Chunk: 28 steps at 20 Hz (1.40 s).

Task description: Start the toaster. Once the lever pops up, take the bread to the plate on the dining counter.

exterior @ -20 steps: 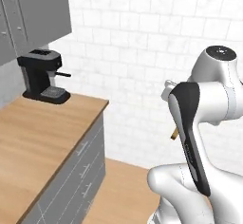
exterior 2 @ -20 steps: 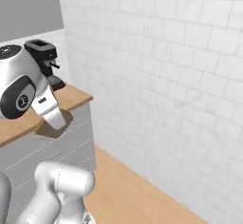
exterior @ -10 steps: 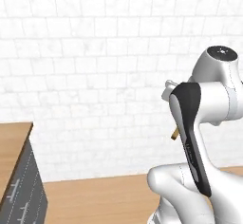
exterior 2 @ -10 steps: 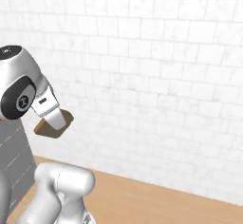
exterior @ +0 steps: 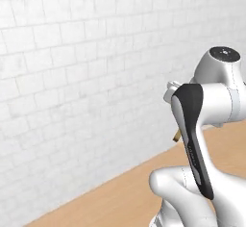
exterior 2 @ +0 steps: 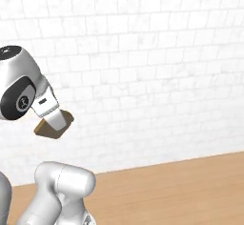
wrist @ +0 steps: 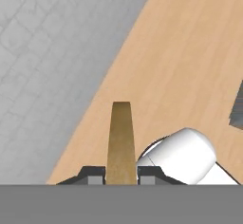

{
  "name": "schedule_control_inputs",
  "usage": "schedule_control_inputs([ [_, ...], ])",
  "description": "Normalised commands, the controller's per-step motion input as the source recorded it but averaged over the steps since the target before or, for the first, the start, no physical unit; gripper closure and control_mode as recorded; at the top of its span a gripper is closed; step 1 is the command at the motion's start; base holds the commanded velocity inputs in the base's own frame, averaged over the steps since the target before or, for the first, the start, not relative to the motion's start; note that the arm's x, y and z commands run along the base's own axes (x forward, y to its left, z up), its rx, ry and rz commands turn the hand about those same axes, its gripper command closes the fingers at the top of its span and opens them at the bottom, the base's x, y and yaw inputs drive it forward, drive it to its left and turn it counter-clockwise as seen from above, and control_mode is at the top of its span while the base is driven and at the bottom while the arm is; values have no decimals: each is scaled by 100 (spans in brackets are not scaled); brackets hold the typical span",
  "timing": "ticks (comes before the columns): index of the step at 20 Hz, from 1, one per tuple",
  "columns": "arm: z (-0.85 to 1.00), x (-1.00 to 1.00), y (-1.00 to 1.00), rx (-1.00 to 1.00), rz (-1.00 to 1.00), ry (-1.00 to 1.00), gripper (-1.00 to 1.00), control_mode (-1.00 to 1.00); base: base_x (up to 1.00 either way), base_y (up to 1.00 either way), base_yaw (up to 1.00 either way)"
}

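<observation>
Since the bread is out of the toaster and up in the air, here is how things stand, going left to right from the white brick wall.

Wall: the white brick wall (exterior: 72,77) fills the back, and the other things are told from it.

Floor: the wood floor (exterior 2: 190,181) runs along the foot of the wall.

Bread: the bread (exterior 2: 53,125) is a small brown slice. It hangs in front of the wall, above the floor, and touches neither. In the hand view the bread (wrist: 121,142) shows its thin edge, standing up between the two dark tips.

Gripper: the gripper (wrist: 121,174) pinches the bread, one finger on each flat side. The fingers are close together with the slice squeezed between them. In the right base view the gripper (exterior 2: 50,117) sits in front of the wall, down near its left side.

Done, I think: the toasting part looks finished, because the bread is in the hand and not in a toaster. The grab is done too.

Left to do, I think: no plate and no dining counter are near the wall here. So the carrying is only partway. The robot has to reach the dining counter, find the plate, and set the bread down on it.

Watch out: the slice is thin, so it could slip if the grip is loose.
</observation>
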Motion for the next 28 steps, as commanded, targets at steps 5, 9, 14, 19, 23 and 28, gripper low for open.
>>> schedule_control_inputs([
  [5,0,0,0,0,0,0,100,100,24,0,-70],
  [9,0,0,0,0,0,0,100,100,48,1,-63],
  [14,0,0,0,0,0,0,100,100,65,13,-55],
  [19,0,0,0,0,0,0,100,100,83,2,-49],
  [23,0,0,0,0,0,0,100,100,90,0,-47],
  [28,0,0,0,0,0,0,100,100,97,3,-34],
])
